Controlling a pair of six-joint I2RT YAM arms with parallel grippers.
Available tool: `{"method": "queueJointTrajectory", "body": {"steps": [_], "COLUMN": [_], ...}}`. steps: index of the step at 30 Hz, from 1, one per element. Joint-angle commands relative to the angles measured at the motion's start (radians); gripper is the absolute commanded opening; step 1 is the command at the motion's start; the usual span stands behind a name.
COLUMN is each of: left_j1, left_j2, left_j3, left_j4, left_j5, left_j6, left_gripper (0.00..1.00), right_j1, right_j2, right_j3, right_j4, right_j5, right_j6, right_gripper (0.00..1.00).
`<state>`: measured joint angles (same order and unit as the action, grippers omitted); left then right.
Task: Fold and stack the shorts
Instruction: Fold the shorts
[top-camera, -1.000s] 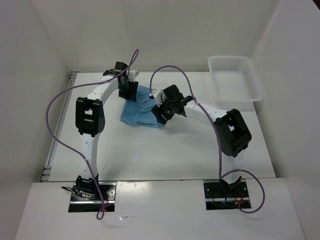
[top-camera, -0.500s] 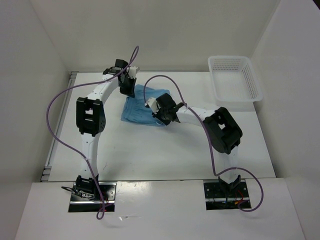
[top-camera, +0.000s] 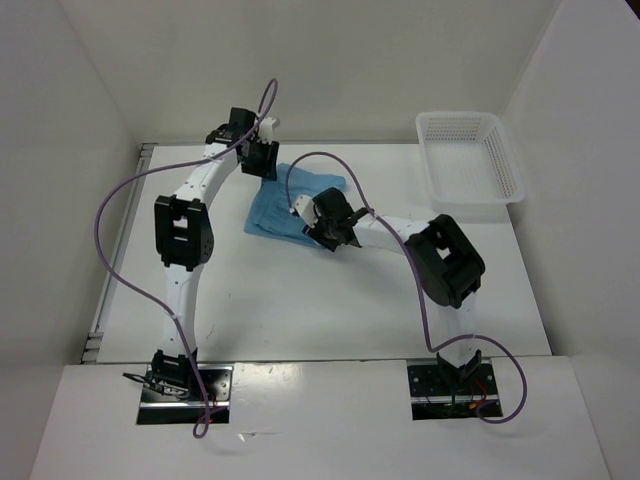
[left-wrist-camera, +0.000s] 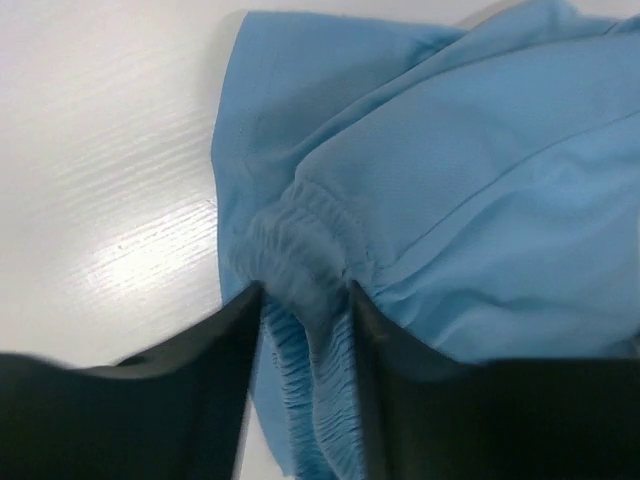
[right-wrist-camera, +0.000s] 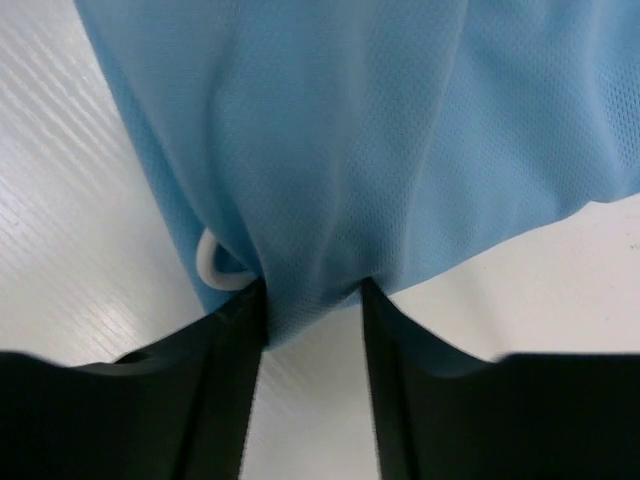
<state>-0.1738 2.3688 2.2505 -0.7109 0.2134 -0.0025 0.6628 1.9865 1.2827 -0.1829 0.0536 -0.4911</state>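
shorts (top-camera: 283, 212) in neither claw

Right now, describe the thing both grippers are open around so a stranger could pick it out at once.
Look at the white table, left of the white lattice basket. There the shorts lie between the two arms, between the open fingers of the left gripper and the right gripper. Nothing else there is sky-blue and soft, with a gathered elastic waistband.

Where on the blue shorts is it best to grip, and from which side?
Grip the shorts by the gathered waistband, coming in over the table from its outer edge: the bunched ridge gives a firm hold. The left gripper is open around it there.
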Motion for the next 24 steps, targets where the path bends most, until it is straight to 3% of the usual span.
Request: {"method": "queueJointTrajectory", "body": {"steps": [1,3,4,6,13,17,23,24], "left_j1": [0.002,0.002,0.011,0.023,0.074,0.092,0.102,0.102], "left_j2": [0.03,0.006,-0.005,-0.029,-0.172,-0.148,-0.088,-0.076], "left_j3": [-0.037,-0.057,-0.057,-0.057,-0.193,-0.327,-0.364,-0.364], "left_j4": [0.024,0.024,0.024,0.01,-0.019,-0.028,-0.019,-0.019], "left_j5": [0.018,0.018,0.018,0.018,0.104,0.193,0.253,0.253], "left_j6": [0.002,0.002,0.002,0.002,0.002,0.002,0.002,0.002], "left_gripper": [0.57,0.66,0.85,1.0,1.0,1.0,1.0,0.96], "right_j1": [-0.003,-0.003,-0.003,-0.003,-0.064,-0.132,-0.19,-0.204], "right_j2": [-0.026,-0.038,-0.052,-0.067,-0.21,-0.264,-0.264,-0.264], "right_j3": [0.02,0.052,0.081,0.112,0.158,0.121,0.152,0.164], "right_j4": [-0.029,-0.041,-0.041,-0.064,-0.099,-0.084,-0.073,-0.073], "right_j5": [0.0,0.0,-0.009,-0.018,-0.144,-0.247,-0.238,-0.227], "right_j6": [0.005,0.017,0.034,0.071,0.129,0.14,0.158,0.158], "right_gripper": [0.52,0.59,0.65,0.71,0.8,0.82,0.82,0.82]}}
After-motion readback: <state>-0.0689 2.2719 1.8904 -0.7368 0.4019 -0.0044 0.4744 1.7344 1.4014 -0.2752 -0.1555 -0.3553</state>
